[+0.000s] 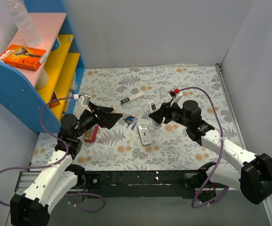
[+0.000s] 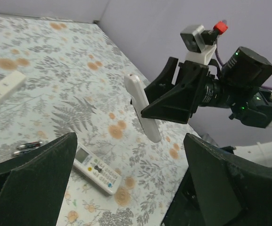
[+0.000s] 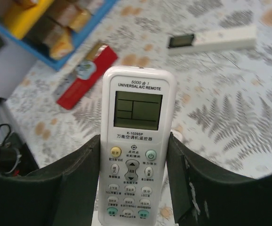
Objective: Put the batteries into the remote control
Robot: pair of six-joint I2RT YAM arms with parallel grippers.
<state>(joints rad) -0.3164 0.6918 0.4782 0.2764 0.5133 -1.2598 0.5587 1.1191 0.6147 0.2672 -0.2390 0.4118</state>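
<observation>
Above the middle of the tabletop, slightly toward the right edge, the right gripper (image 3: 133, 141) pinches a white A/C remote (image 3: 132, 108) by its sides, lifted clear with the keypad facing its own wrist camera. Opposite it, the left gripper (image 2: 130, 141) hangs with its fingers spread wide and nothing between them. The batteries (image 1: 130, 121) lie loose on the table between the arms, beside a second remote (image 1: 145, 135). The remote seems to be presented for a handover. Next, the left gripper should move to the held remote and close on it. Whether the battery cover is off cannot be told.
</observation>
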